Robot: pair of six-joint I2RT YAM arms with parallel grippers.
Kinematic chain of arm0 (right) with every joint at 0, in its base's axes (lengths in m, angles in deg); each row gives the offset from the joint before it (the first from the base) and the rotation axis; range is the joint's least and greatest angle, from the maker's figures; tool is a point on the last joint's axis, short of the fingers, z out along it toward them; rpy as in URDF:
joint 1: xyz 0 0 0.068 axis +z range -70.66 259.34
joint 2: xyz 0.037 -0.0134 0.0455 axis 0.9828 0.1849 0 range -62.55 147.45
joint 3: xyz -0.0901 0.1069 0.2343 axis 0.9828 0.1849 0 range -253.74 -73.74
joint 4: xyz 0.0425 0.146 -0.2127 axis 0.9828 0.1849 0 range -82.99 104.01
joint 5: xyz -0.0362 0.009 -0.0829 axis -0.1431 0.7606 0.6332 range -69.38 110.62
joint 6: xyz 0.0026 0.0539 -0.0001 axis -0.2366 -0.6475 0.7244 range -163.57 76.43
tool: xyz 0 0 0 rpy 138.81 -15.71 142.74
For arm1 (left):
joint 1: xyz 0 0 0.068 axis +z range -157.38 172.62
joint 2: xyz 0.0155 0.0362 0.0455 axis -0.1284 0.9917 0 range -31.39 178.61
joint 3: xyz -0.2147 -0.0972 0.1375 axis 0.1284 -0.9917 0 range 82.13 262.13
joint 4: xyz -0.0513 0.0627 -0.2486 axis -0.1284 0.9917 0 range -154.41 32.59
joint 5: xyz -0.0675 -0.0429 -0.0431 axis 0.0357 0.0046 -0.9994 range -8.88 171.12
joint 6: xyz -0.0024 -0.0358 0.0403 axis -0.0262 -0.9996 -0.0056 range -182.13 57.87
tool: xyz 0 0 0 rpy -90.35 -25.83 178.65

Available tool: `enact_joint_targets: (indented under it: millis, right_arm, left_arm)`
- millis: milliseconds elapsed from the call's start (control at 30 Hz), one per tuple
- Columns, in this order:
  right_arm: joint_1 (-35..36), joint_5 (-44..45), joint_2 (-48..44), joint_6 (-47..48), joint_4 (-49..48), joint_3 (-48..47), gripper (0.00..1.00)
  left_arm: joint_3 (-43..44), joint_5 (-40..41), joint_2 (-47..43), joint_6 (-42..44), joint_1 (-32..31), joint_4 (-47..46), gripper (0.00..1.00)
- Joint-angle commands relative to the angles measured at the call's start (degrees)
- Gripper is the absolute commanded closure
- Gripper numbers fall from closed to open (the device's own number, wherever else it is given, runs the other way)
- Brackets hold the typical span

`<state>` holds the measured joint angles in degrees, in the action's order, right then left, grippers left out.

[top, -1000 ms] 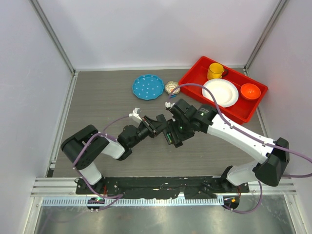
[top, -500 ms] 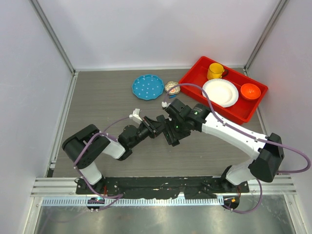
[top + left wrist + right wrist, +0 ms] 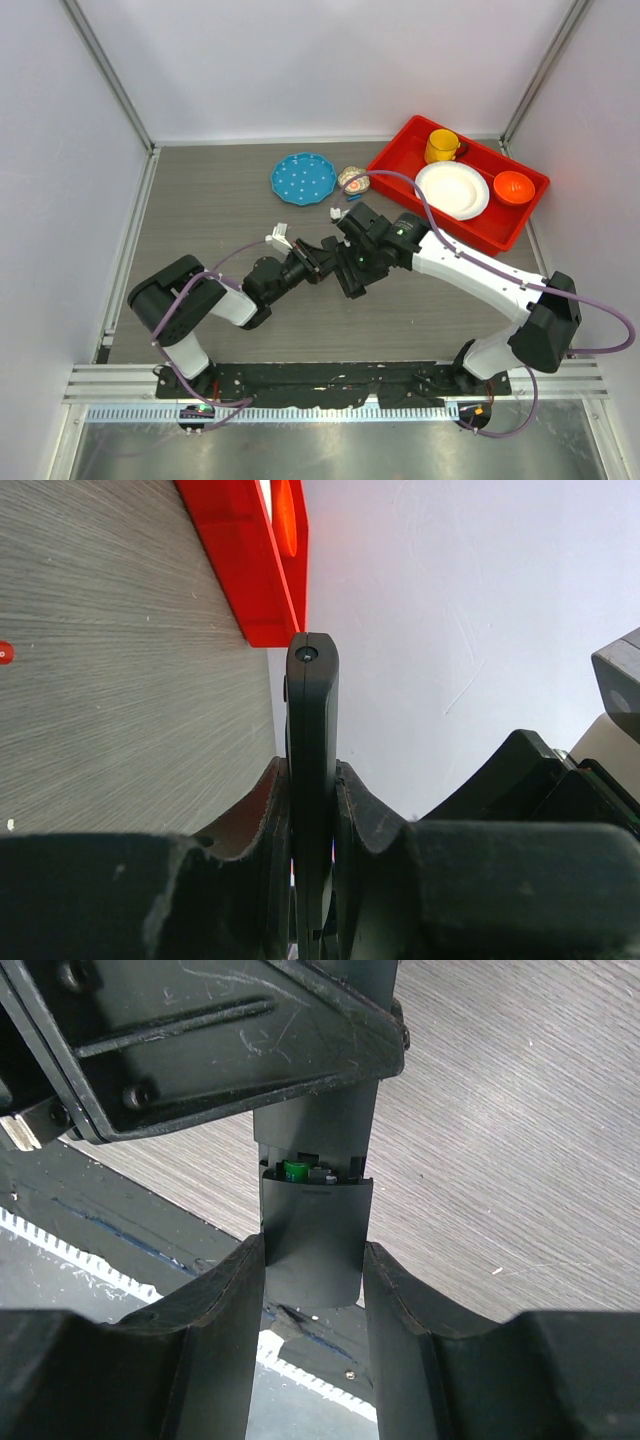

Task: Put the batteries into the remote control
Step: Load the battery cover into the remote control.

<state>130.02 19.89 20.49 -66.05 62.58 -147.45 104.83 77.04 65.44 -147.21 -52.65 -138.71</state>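
Observation:
The remote control (image 3: 312,740), a slim black bar, stands edge-on between the pads of my left gripper (image 3: 314,810), which is shut on it. In the right wrist view its lower end (image 3: 315,1150) points at me. Its battery cover (image 3: 315,1245) is slid partly back. One green battery (image 3: 295,1170) shows in the opening, with a dark grey part beside it that I cannot identify. My right gripper (image 3: 313,1290) is shut on the cover, both fingers touching its sides. In the top view the left gripper (image 3: 322,255) and the right gripper (image 3: 350,272) meet above mid-table.
A red tray (image 3: 522,222) at the back right holds a yellow cup (image 3: 440,146), a white plate (image 3: 452,189) and an orange bowl (image 3: 513,186). A blue plate (image 3: 304,179) and a small patterned object (image 3: 352,178) lie behind the grippers. A small blue piece (image 3: 4,652) lies on the table.
My right arm has shifted slightly left and its gripper has moved closer onto the remote's end. The left arm holds still with the remote.

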Motion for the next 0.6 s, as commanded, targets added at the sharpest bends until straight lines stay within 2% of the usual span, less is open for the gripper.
enact_joint_targets:
  millis: [0,567]
  right_arm:
    - [0.3,0.6,0.3,-0.3,-2.1,-1.4,0.87]
    - [0.4,0.6,-0.6,-1.6,-4.0,1.5,0.87]
  left_arm:
    - [1.0,0.6,0.5,0.2,-0.3,-14.3,1.00]
    - [0.9,1.5,-0.3,0.8,-0.3,-14.3,1.00]
